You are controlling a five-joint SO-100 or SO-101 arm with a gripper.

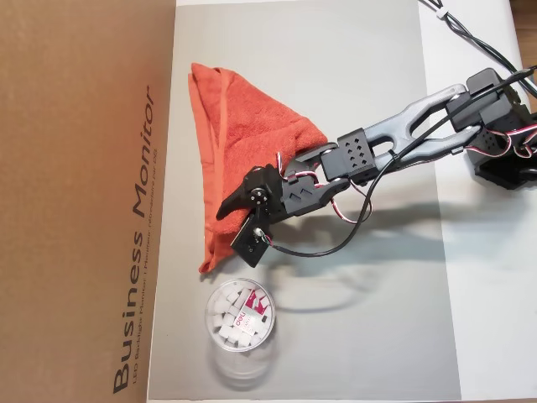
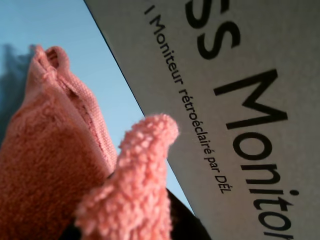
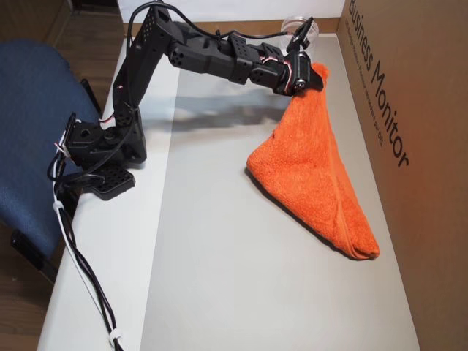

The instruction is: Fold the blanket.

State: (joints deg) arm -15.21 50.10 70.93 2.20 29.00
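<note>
One big brown cardboard box (image 1: 80,201) along the left side in an overhead view, with black words "Business Monitor" printed on it, touching the edge of the gray mat (image 1: 352,75). Beside it, flat on the white table (image 3: 95,292), that gray mat, wide and smooth. On the mat, near the box, the blanket (image 1: 239,126), orange-red and fuzzy, doubled over into a long pointed shape, with one corner lifted up off the mat and the far end still lying flat (image 3: 351,234). Black arm (image 3: 212,58) reaching out from its base at the table edge, across the mat, toward the box. At its tip, the gripper (image 1: 243,201), pinching the raised corner of the blanket, with fuzzy cloth sticking out past the claw in the wrist view (image 2: 135,185). Close by, just past the low corner of the blanket, a round clear plastic container (image 1: 240,316), full of little white pieces, with a bit of red and white paper inside. Thin black cable (image 3: 88,278) trailing down along the table edge.
</note>
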